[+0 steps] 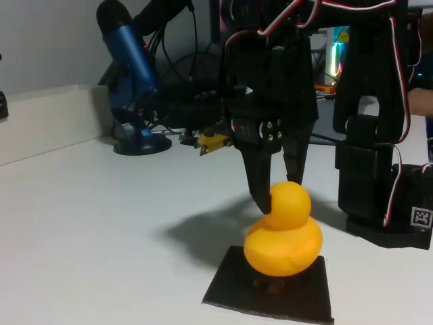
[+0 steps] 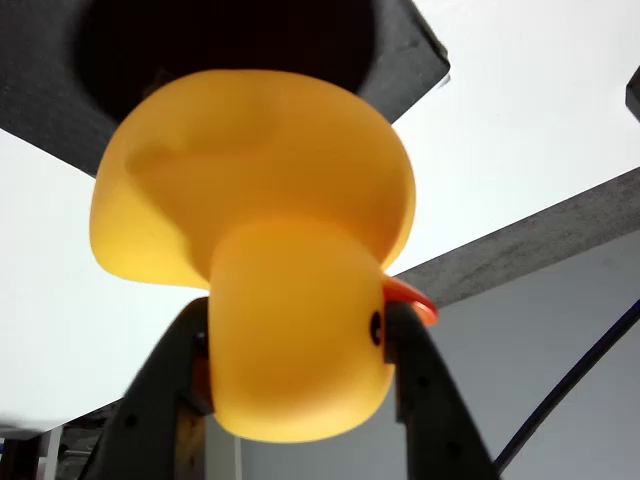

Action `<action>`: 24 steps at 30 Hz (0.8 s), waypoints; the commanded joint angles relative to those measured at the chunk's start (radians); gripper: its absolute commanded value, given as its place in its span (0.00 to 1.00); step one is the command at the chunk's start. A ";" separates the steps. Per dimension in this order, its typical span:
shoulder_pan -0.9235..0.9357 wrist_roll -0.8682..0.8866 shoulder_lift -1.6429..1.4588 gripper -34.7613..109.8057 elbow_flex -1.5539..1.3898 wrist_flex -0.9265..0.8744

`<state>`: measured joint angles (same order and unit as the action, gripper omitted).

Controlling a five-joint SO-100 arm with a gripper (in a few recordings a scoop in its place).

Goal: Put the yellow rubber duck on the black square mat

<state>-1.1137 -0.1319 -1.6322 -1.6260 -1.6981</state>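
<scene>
We have the duck over the mat.
Our hand (image 1: 276,193) squeezes the yellow rubber duck (image 1: 284,233) by its head (at 12 o'clock), above the black square mat (image 1: 233,288); letting go is left.

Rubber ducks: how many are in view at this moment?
1. The yellow rubber duck sits over the black square mat in the fixed view, its head pinched in the gripper. The arm could be hiding things behind it.

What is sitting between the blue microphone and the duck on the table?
In the fixed view, the black tool comes down between the blue microphone and the yellow rubber duck, clamped on its head. A small yellow object lies farther back on the white table.
</scene>
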 commanded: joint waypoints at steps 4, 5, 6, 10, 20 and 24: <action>0.000 -0.014 -0.066 0.31 0.005 -0.021; 0.000 -0.014 -0.063 0.31 0.005 -0.012; 0.000 -0.014 -0.054 0.31 0.012 -0.009; 0.000 -0.014 -0.052 0.31 0.017 -0.008; -0.002 -0.015 0.044 0.31 0.020 -0.006; -0.002 -0.015 0.044 0.31 0.029 -0.006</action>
<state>-1.1137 -0.1319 -1.5662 -1.6199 -1.6935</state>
